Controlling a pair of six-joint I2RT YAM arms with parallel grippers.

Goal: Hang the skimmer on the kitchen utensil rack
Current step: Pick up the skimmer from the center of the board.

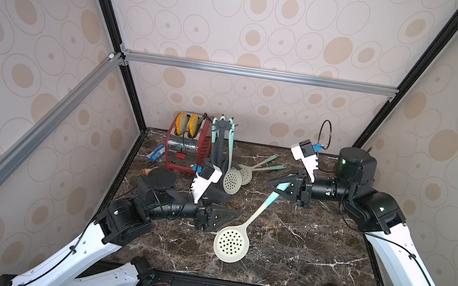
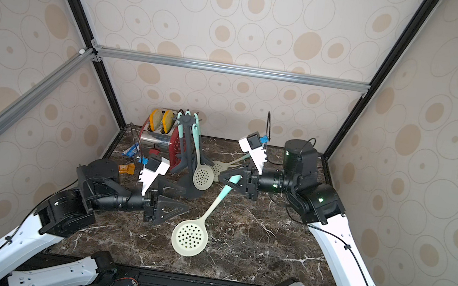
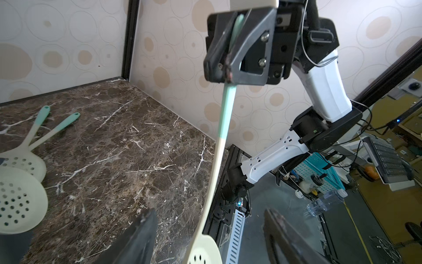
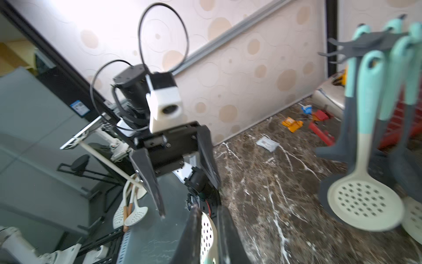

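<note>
Toaster point(image 1: 182, 144) beside rack point(image 1: 216, 148) — spare skimmers point(image 1: 245, 174)

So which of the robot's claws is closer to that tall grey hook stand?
Left. The open left gripper is held high, just before the base of the kitchen utensil rack. The right gripper, shut on the handle of the skimmer, is farther to the rack's side.

At table point(image 1: 282, 250) rear: toaster point(image 1: 187, 146), rack point(image 1: 222, 126) just right of it, two skimmers point(image 1: 248, 172) lying right of rack
</note>
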